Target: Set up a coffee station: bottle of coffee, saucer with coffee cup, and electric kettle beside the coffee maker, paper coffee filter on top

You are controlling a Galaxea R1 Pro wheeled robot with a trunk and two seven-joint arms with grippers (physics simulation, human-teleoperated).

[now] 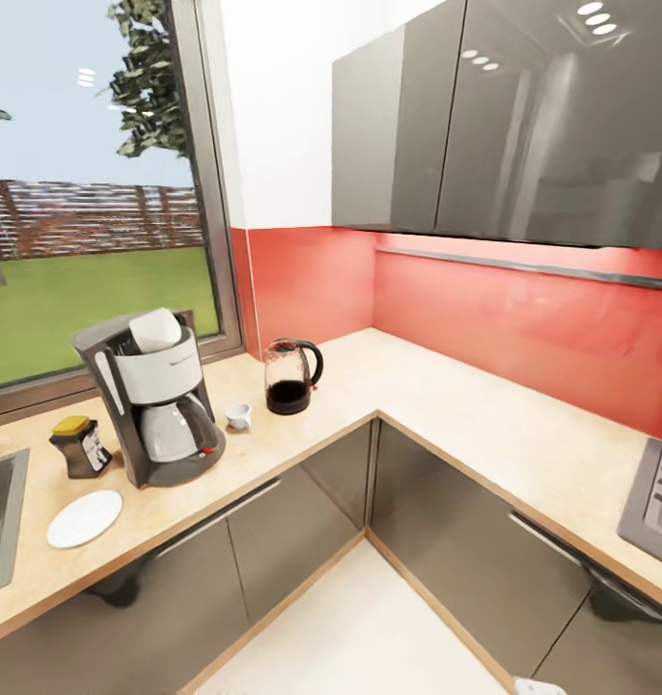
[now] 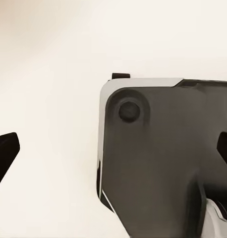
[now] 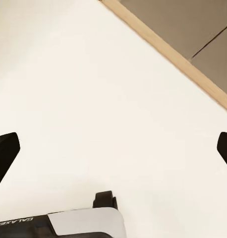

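Round white saucer point(image 1: 84, 518), boxy coffee maker point(image 1: 155, 398) — filter-topped, glass kettle point(image 1: 290, 376)

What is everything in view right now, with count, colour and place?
coffee maker: 1, grey and white, counter by window
paper coffee filter: 1, white, on top of coffee maker
bottle of coffee: 1, dark, yellow lid, beside coffee maker, sink side
saucer: 1, white, counter front, bare
coffee cup: 1, white, on counter between coffee maker and kettle
electric kettle: 1, clear and black, near corner
sink: 1, grey, counter end
left pincer: open, above floor
right pincer: open, above floor
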